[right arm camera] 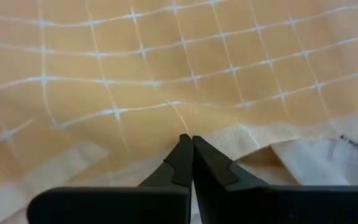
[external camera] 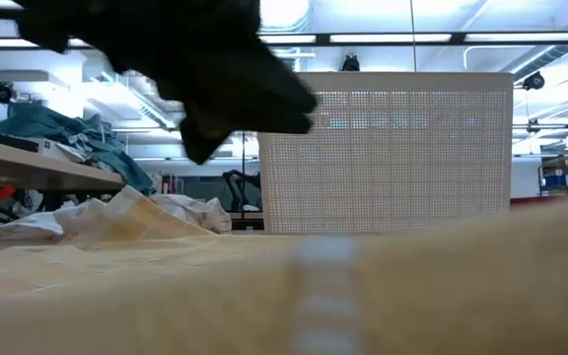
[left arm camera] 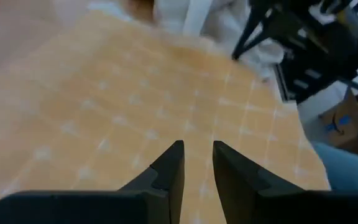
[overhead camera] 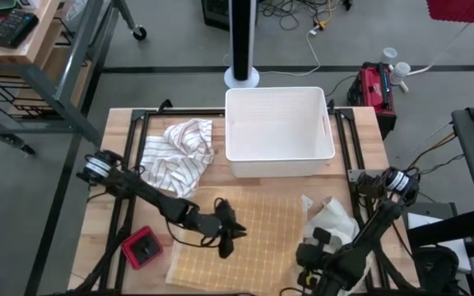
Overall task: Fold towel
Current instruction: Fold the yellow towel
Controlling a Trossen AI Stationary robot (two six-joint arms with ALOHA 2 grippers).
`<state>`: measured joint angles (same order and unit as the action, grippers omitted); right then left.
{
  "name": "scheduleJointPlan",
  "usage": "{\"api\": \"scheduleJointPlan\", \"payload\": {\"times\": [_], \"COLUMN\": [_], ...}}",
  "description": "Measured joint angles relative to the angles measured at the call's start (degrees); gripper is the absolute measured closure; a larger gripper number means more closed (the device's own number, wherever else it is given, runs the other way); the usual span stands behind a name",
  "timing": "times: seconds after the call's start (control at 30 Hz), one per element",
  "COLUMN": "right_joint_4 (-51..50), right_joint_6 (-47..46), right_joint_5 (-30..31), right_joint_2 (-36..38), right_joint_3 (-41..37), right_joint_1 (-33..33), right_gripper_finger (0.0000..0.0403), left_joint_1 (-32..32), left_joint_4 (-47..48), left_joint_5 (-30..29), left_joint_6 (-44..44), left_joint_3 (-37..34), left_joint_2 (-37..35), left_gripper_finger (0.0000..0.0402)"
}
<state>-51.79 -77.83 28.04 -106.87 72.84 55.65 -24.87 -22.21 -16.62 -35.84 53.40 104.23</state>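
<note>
Orange checked towel (overhead camera: 245, 234) is lying flat on the bench's (overhead camera: 113, 197) front. Left gripper (overhead camera: 230, 233) is hovering over its left-middle, fingers slightly parted and empty; right gripper (overhead camera: 309, 261), fingers pressed together, is sitting at the right front edge.

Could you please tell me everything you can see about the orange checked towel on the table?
The orange towel is soft woven cloth with a thin white grid, lying spread nearly flat on the wooden table in front of the white bin. The left gripper sits over its left part, fingers slightly apart. The right gripper is shut at its right edge, beside a white cloth.
</note>
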Motion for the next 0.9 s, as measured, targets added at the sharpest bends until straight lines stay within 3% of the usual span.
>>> {"api": "scheduleJointPlan", "payload": {"times": [0.2, 0.37, 0.47, 0.67, 0.8, 0.9], "right_joint_4": [2.23, 14.8, 19.53, 19.77, 19.89, 20.01], "right_joint_6": [-2.4, -0.86, -0.11, 1.21, 1.27, 0.67], "right_joint_5": [-4.63, -6.19, -6.87, -7.86, -16.37, -17.34], "right_joint_2": [0.63, -0.26, -3.6, -8.71, -9.72, -8.39], "right_joint_3": [-0.04, -0.18, -0.17, 1.0, 1.38, 1.23], "right_joint_1": [3.05, 4.31, 4.04, 1.68, 1.29, 2.44], "right_gripper_finger": [0.0403, 0.0403, 0.0403, 0.0403, 0.0403, 0.0403], "left_joint_1": [3.59, 5.16, 5.34, 5.37, 5.4, 5.43], "left_joint_4": [7.75, 17.9, 18.58, 18.22, 19.63, 20.98], "left_joint_5": [3.74, 4.61, 4.64, 4.56, 3.76, 2.38], "left_joint_6": [0.1, -6.67, -8.4, -7.77, -8.08, -9.29], "left_joint_3": [5.2, 9.1, 9.25, 8.99, 8.98, 8.99], "left_joint_2": [7.1, 11.47, 12.37, 12.01, 11.97, 11.95], "left_gripper_finger": [0.0327, 0.0327, 0.0327, 0.0327, 0.0327, 0.0327]}}
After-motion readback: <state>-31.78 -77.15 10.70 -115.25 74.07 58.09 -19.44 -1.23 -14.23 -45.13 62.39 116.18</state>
